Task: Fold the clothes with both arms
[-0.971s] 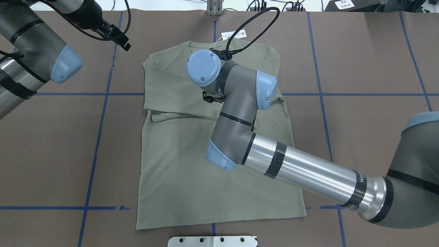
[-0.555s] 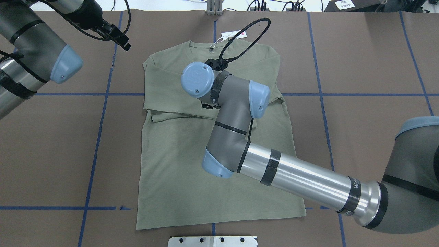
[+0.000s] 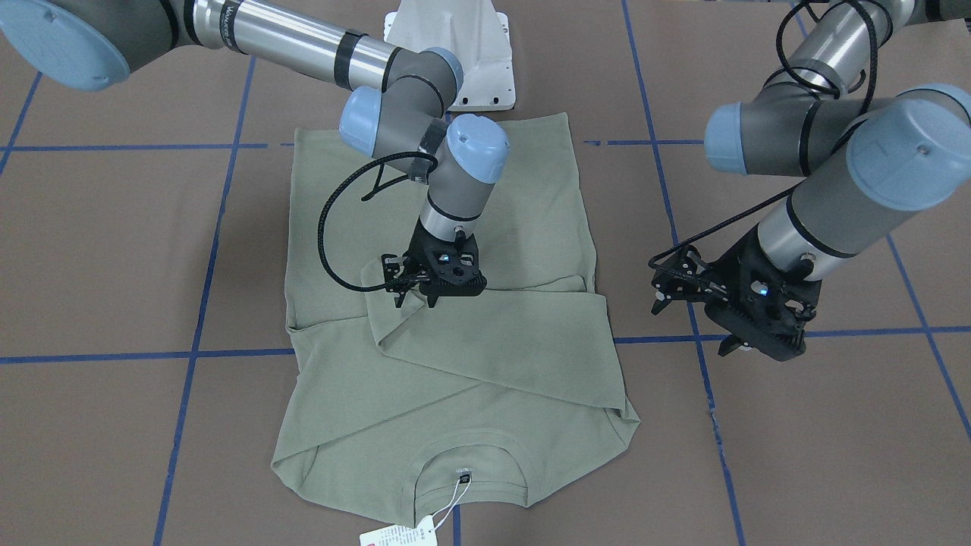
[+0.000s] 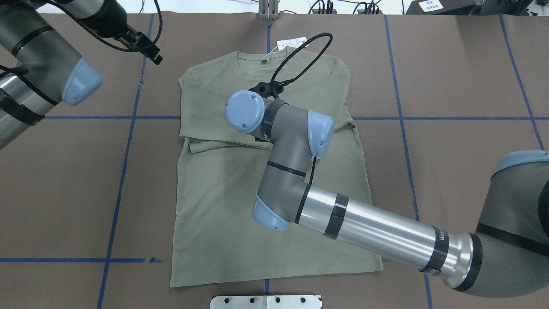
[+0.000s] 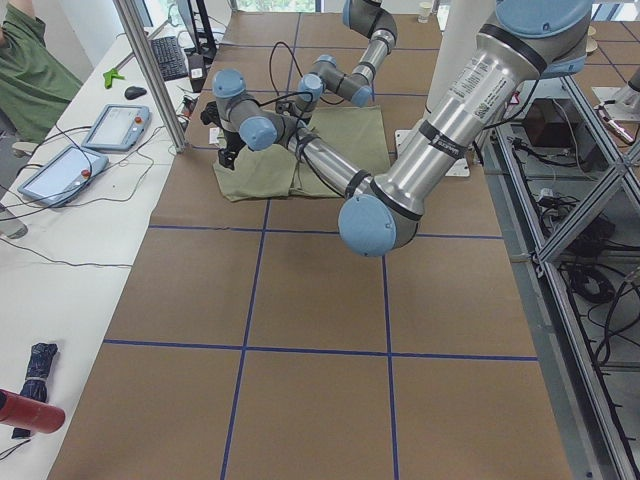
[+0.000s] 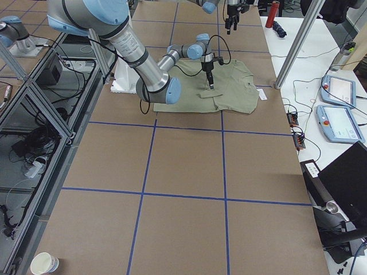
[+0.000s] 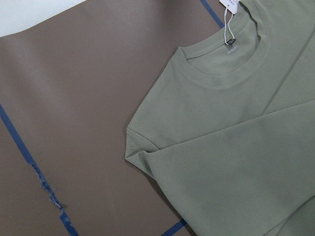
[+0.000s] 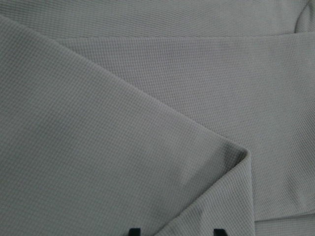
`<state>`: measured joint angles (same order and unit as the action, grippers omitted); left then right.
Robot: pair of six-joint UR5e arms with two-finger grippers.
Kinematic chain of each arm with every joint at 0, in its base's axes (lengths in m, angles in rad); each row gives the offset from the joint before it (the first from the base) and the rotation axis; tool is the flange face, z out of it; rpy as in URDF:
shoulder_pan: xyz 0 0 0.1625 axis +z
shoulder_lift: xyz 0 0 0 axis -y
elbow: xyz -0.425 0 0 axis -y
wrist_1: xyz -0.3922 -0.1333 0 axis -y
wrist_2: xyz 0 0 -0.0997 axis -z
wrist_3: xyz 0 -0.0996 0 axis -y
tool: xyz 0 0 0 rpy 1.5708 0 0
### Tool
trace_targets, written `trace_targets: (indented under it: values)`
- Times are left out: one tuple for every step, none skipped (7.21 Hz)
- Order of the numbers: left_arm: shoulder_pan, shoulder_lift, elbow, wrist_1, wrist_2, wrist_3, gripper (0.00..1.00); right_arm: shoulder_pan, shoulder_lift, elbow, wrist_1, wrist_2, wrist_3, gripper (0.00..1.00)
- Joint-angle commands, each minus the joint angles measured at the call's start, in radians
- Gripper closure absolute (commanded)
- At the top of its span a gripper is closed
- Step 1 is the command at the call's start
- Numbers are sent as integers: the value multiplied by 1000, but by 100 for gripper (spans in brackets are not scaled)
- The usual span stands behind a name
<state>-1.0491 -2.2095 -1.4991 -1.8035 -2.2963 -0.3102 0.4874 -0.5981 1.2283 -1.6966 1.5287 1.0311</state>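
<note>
Down over the middle of the shirt [image 3: 485,189], the right gripper [image 3: 415,300] hangs with its black fingers [image 8: 134,232] spread and nothing between them. Their tips sit just above the end of a sleeve [image 3: 501,341] folded slantwise across the chest.

The right wrist view shows the cloth close up: a fine, waffle-like knit in matte sage green. The sleeve's end [image 8: 238,152] forms a soft, rounded corner just ahead of the fingertips.

From overhead, the grey tubes and pale blue caps of the right arm [image 4: 369,223] cover most of this gripper. The front-facing view shows most clearly how it stands.

A second sleeve lies beneath the first, running the other way. Its straight edge shows at the shirt's side [image 4: 191,146].

The left gripper [image 3: 690,330] hangs off the garment on the robot's left, over bare table [image 3: 114,250] and near the shirt's shoulder without touching it. Its fingers look parted and hold nothing.

The left wrist view adds what the others barely show: the ribbed round neckline [image 7: 221,73] with a small dark label inside, and frayed blue tape [image 7: 44,187] on the smooth brown cover.

The shirt lies flat with its hem near the white base plate [image 4: 266,301] and its neckline away from the robot. The white tag [image 3: 398,535] rests on the cover just beyond the neckline, on its string.
</note>
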Motion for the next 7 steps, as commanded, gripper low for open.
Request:
trace_targets:
  values:
    - [1,1,-1,0,0,0,0,-1,0,-4,0,-15,-11,55]
    - [0,1,-1,0,0,-1,0,-1,-2,-4,0,-16,-13,60]
    - [1,1,-3,0,0,-1,0,-1,-2,-4,0,-19,-14,63]
    - [1,1,-3,0,0,-1,0,-1,0,-4,0,-19,-14,87]
    - [1,2,-4,0,0,-1,0,-1,1,-3,0,-19,-10,100]
    - [0,2,-6,0,0,-1,0,2,3,3,-2,-18,-9,100]
    - [0,2,-7,1,0,-1,0,14,-9,26,-11,-16,-12,100]
